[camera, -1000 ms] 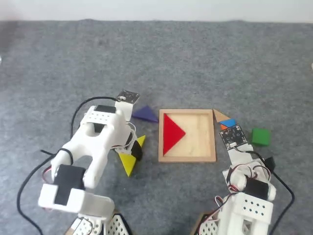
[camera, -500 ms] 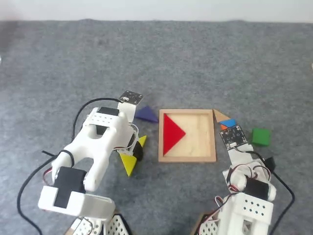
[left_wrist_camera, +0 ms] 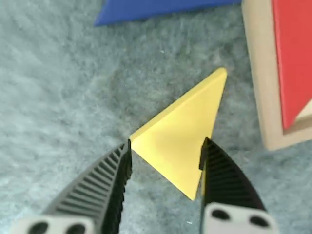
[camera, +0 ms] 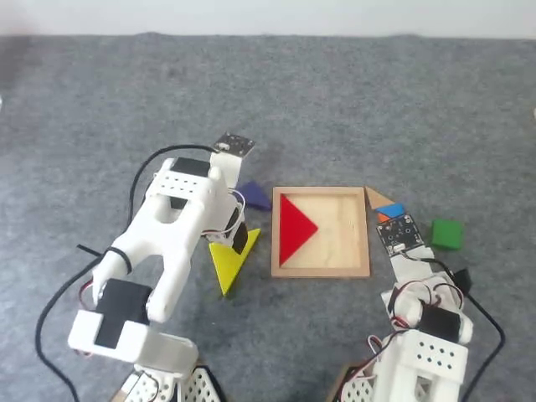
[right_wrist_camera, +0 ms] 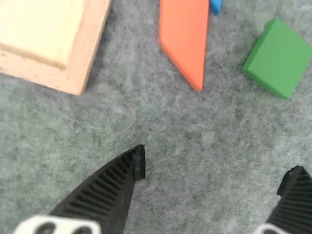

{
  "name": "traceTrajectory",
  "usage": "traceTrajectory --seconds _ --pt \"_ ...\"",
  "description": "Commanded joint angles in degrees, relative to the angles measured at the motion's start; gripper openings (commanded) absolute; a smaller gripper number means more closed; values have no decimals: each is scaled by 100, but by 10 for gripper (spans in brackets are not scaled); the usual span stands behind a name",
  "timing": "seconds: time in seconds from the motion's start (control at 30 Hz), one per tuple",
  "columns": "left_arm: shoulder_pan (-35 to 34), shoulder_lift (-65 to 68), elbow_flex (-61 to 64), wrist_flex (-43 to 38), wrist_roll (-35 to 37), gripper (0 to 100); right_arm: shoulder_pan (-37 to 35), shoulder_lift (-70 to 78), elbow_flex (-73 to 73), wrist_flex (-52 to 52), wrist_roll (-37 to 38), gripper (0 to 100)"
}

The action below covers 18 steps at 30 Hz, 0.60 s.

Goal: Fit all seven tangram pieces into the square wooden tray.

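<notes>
Yellow triangle (left_wrist_camera: 181, 139) pinched between left jaws, near wooden tray (left_wrist_camera: 259, 73).

We see a grey, fuzzy cloth (camera: 352, 109) spread over the whole table, and beyond its far edge a pale white strip (camera: 268, 17) of background.

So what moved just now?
The left hand, gripping the yellow triangle, slid forward and dragged it a little toward the tray. The right hand, tray and red triangle stayed put.
</notes>
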Motion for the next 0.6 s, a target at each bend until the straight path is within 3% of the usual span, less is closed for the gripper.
traceTrajectory --seconds 0.0,0.37,0.57 --pt "70 -97 -198 123 -26 212 40 -57 -26 -92 -18 430" --pt "35 -35 -31 53 -237 286 40 -57 -26 -92 -18 430" --pt "9 -26 365 -422 -246 287 48 -57 -26 -92 -18 430"
